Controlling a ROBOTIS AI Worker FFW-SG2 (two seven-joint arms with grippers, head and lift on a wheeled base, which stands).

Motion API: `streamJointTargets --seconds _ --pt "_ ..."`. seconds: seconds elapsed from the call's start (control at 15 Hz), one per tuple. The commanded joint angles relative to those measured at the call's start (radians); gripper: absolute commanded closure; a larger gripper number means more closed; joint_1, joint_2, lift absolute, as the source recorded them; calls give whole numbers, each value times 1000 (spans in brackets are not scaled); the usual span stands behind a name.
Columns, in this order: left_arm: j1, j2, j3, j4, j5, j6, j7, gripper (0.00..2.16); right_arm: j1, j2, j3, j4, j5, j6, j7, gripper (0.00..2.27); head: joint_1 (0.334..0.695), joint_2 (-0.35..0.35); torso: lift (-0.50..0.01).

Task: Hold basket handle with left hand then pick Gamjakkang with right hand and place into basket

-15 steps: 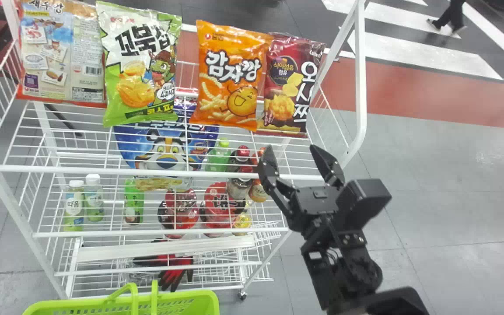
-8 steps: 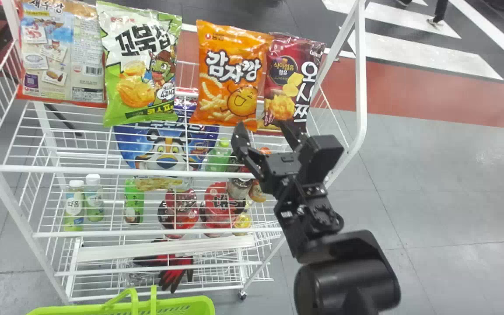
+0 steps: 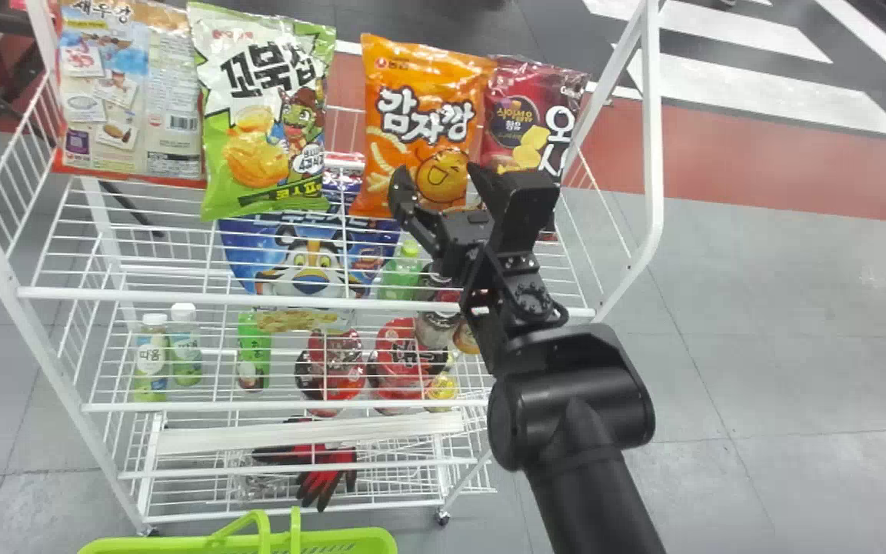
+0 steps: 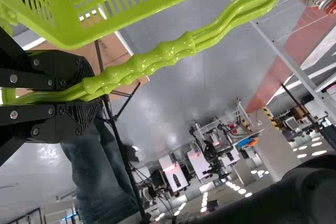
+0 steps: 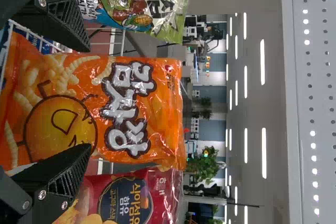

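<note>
My right gripper [image 3: 440, 178] is at the lower part of the orange Gamjakkang bag [image 3: 421, 115], which stands on the top shelf. In the right wrist view the fingers of my right gripper [image 5: 79, 100] are spread wide, with the Gamjakkang bag [image 5: 126, 108] upright between and beyond them. The green basket [image 3: 335, 541] is at the bottom edge of the head view. In the left wrist view my left gripper [image 4: 79, 95] is shut on the basket handle [image 4: 152, 64], the basket [image 4: 126, 3] hanging beside it.
The green-white bag [image 3: 262, 108] stands left of the Gamjakkang and the dark red bag [image 3: 527, 115] close on its right. The white rack's right-hand frame [image 3: 652, 154] rises beside them. Bottles and cups fill parts of the lower shelf [image 3: 297, 405].
My right arm has moved forward and left, from the rack's front right to the Gamjakkang bag, its fingers staying apart. The head view has shifted slightly.
</note>
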Motion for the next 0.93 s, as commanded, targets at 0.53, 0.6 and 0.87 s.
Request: streamJointTargets --seconds 0.53,0.6,0.87 --pt "-14 0 -2 6 -3 6 -6 2148 -221 22 14 270 78 -37 -21 184 695 -265 -19" --pt "-15 0 -2 4 -3 6 -11 2148 -235 25 14 290 79 -37 -21 184 695 -261 -19" --pt "-15 5 -1 3 -3 6 -23 2148 -272 51 24 325 111 37 -24 188 695 -253 -19"
